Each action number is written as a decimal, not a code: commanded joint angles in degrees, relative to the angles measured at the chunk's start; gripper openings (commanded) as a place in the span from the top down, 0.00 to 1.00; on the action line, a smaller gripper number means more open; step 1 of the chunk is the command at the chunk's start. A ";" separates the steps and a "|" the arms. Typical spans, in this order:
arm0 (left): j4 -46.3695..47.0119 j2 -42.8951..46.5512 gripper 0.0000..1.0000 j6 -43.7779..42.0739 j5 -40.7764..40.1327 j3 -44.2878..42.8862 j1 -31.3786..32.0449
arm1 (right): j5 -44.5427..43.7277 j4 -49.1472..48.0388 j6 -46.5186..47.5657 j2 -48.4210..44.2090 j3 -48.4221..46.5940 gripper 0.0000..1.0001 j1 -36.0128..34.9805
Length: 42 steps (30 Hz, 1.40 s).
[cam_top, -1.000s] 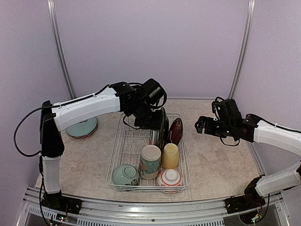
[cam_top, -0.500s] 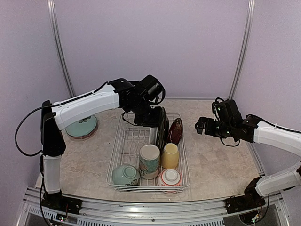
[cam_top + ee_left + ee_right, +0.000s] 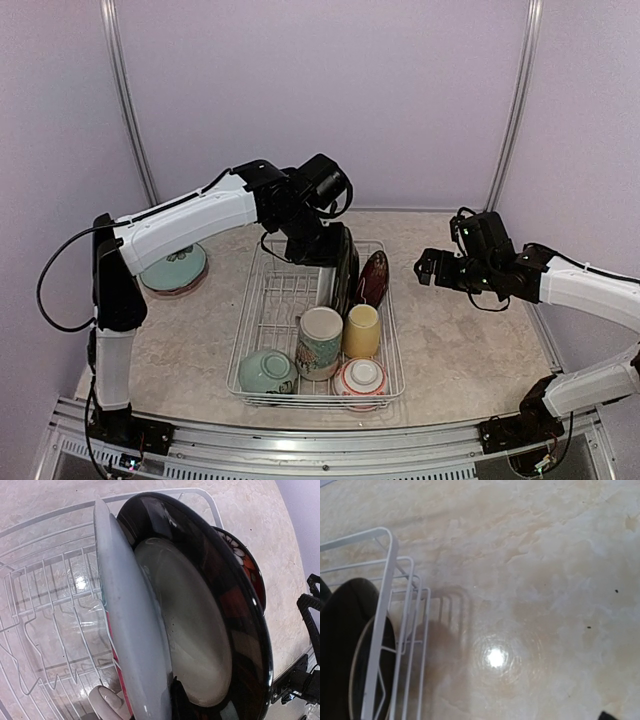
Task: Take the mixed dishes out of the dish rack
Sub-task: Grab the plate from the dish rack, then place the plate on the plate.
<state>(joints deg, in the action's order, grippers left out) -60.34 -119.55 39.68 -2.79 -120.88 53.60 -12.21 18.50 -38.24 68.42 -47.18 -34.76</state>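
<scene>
The dish rack is a white wire basket at mid-table. At its far end a dark-rimmed plate and a red floral plate stand on edge. My left gripper hangs right over them. The left wrist view is filled by a pale grey plate edge, the dark-rimmed plate and the red floral plate; my fingers are hidden. A tall white mug, yellow cup, pale-green bowl and red-and-white bowl fill the near end. My right gripper hovers open and empty to the rack's right.
A teal plate lies stacked on a pink plate on the table left of the rack. The right wrist view shows the rack's corner and bare marbled tabletop. Purple walls close in the back and sides.
My left arm has shifted slightly back and up over the standing plates. The right arm and the dishes have not moved.
</scene>
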 commanded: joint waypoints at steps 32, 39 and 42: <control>-2.91 17.89 1.00 -7.65 -0.99 -4.38 -3.78 | 1.46 -1.19 -0.08 1.78 -0.99 0.00 -0.47; 3.43 26.71 1.00 -17.74 -10.04 3.60 -4.46 | 0.88 -0.62 0.11 1.35 -0.99 0.00 -0.48; 4.18 30.07 1.00 -22.55 -16.75 7.10 -4.85 | 0.54 -0.32 0.18 1.18 -0.98 0.00 -0.48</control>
<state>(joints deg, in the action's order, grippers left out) -65.32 -96.09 25.87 -8.49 -115.63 49.25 -11.09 18.02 -38.24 69.67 -47.18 -34.76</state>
